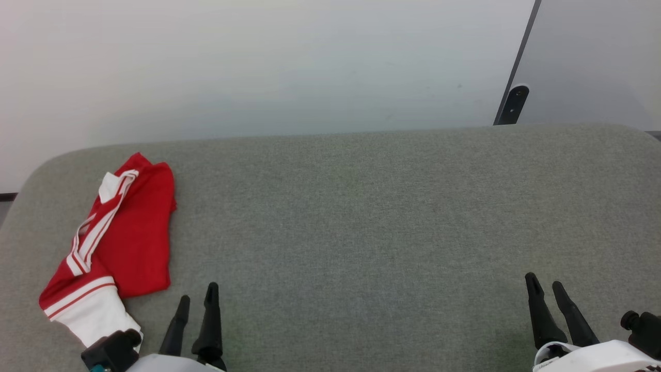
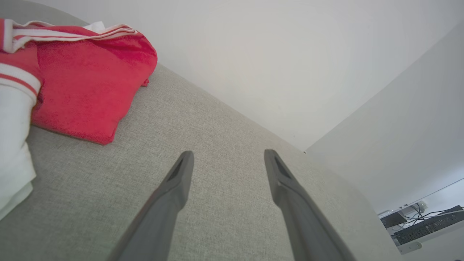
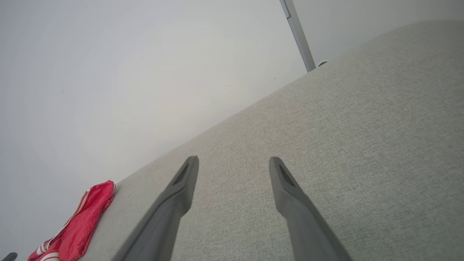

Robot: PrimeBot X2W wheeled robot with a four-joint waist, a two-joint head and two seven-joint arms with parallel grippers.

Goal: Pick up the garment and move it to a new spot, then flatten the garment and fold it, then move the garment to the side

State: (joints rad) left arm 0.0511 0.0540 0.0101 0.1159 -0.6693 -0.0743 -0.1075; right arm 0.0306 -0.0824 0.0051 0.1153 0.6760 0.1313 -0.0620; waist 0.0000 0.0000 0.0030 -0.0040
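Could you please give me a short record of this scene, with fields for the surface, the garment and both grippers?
surface: grey fabric-covered top with rounded corners
garment: red shirt with a white sleeve and striped trim, loosely bunched, not spread flat, at the surface's left end
left gripper: open, holding nothing, just right of the garment
right gripper: open, holding nothing, near the right end, far from the garment
contact: garment lies on the surface, in neither gripper

Bunched red-and-white garment (image 1: pixel 135 227), table's left
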